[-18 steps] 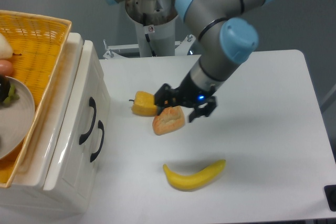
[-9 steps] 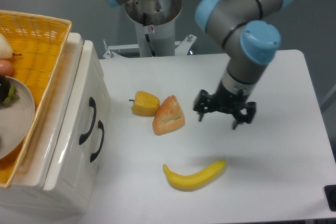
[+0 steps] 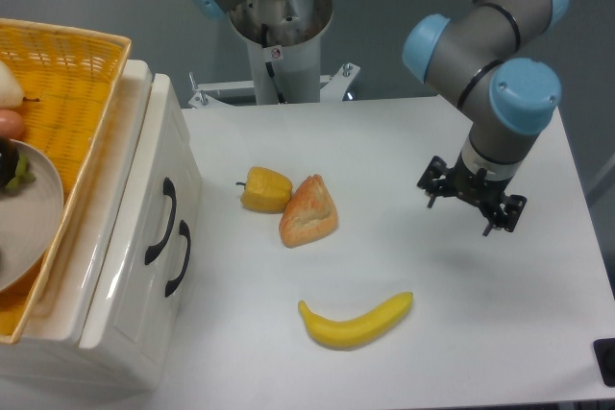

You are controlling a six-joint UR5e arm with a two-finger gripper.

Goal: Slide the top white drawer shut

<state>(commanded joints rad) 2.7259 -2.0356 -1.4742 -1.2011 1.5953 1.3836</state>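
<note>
The top white drawer is the upper front of the white cabinet at the left, with its black curved handle. Its front looks level with the lower drawer front, which carries a matching handle. My gripper hovers over the table at the right, far from the cabinet. Its fingers are spread, so it is open with nothing between them.
A yellow wicker basket with a plate and fruit sits on top of the cabinet. On the table lie a yellow pepper, a piece of bread and a banana. The arm's base stands at the back.
The gripper has travelled to the right, from beside the bread and pepper to the right side of the table. The drawers and food have not moved.
</note>
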